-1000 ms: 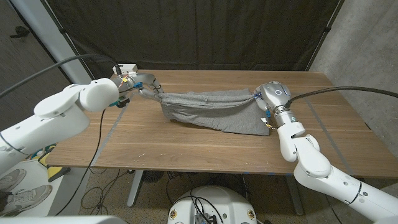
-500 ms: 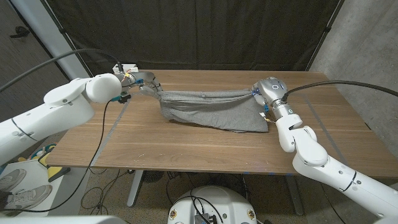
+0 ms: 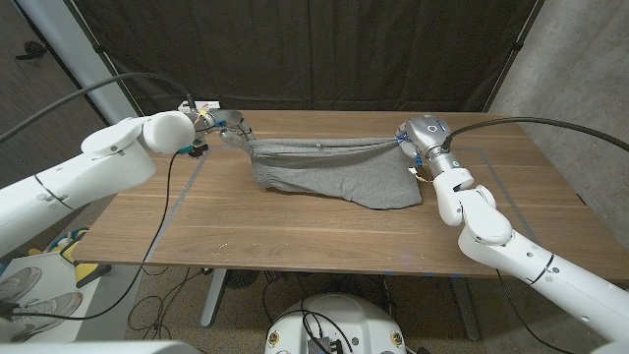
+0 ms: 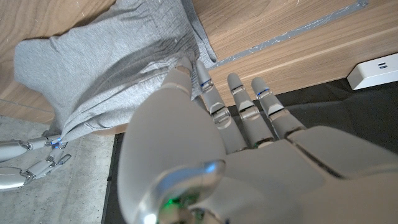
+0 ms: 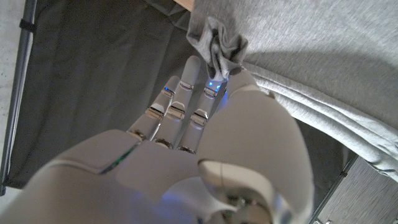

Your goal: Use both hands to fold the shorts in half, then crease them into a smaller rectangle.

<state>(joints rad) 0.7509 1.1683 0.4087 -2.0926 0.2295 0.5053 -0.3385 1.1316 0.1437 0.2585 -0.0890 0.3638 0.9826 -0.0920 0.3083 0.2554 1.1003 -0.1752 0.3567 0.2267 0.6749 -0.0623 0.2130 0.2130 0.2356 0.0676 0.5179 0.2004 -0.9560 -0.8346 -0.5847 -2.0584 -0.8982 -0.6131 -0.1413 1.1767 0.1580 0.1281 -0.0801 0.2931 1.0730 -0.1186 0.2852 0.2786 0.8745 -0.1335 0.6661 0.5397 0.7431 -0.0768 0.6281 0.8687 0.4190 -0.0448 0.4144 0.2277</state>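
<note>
Plain grey shorts (image 3: 334, 172) on a brown wooden table (image 3: 295, 231), black curtain (image 3: 314, 49) behind.

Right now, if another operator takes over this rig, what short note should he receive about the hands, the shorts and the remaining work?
Left hand: pinches one end of the grey fabric shorts.
Right hand: pinches the other end.
Shorts: stretched between both hands over the far half of the wooden table, upper edge lifted and taut, lower part hanging onto the wood.
Done: both ends gripped and raised.
Left: lay the shorts in half, then crease into a smaller rectangle.

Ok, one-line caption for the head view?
Both hands, left and right, hold grey shorts stretched above the wooden table.
</note>
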